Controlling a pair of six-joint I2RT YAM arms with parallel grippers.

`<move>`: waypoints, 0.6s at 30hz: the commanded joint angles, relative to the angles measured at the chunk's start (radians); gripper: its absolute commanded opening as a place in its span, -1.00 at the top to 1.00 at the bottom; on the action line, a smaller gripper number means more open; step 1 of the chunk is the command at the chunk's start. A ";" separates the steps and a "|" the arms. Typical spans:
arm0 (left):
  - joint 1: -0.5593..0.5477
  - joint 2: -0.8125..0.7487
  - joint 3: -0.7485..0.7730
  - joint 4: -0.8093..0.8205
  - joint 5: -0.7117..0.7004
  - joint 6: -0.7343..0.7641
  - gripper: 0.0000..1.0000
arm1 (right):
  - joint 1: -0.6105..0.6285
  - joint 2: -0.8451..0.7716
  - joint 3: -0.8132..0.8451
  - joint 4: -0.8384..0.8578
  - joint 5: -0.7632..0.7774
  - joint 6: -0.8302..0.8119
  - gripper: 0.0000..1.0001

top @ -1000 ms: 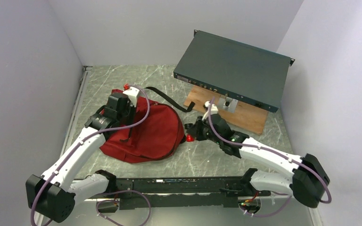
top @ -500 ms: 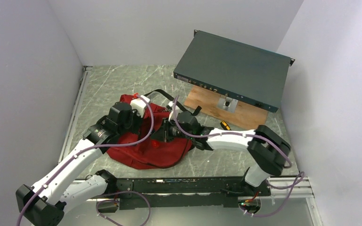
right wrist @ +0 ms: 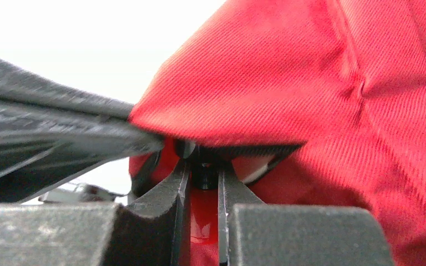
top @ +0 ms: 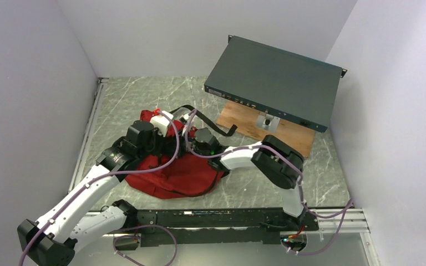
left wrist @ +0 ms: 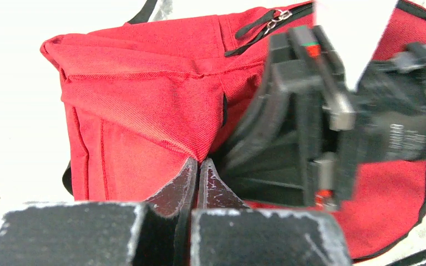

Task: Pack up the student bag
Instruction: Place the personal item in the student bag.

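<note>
Left hand (left wrist: 198, 165) pinched tight on a fold of the student bag (left wrist: 138, 105), which is slumped on the bench (top: 138, 94) under both hands. Right hand (right wrist: 203, 167), at the bag's mouth, clamps a small red item (right wrist: 202, 217).

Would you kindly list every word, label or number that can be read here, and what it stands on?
No text is readable in any view.
White print on the black housing of the right arm: too blurred to read.
Markings on the front of the dark teal box: too small to read.
The student bag: no print visible.
</note>
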 commanded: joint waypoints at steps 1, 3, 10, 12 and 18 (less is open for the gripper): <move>-0.009 -0.047 0.043 0.049 -0.008 0.017 1.00 | -0.003 0.107 0.102 0.297 0.046 -0.067 1.00; -0.009 -0.048 0.043 0.044 -0.052 0.009 1.00 | -0.004 0.153 0.126 0.341 0.081 -0.071 1.00; -0.007 -0.042 0.041 0.034 -0.172 -0.009 1.00 | -0.014 0.247 0.190 0.417 0.140 -0.068 1.00; -0.007 -0.028 0.047 0.018 -0.203 -0.014 1.00 | -0.012 0.252 0.216 0.328 0.156 -0.084 0.96; -0.006 -0.018 0.052 0.017 -0.169 -0.020 1.00 | -0.013 0.221 0.233 0.030 0.131 -0.108 0.56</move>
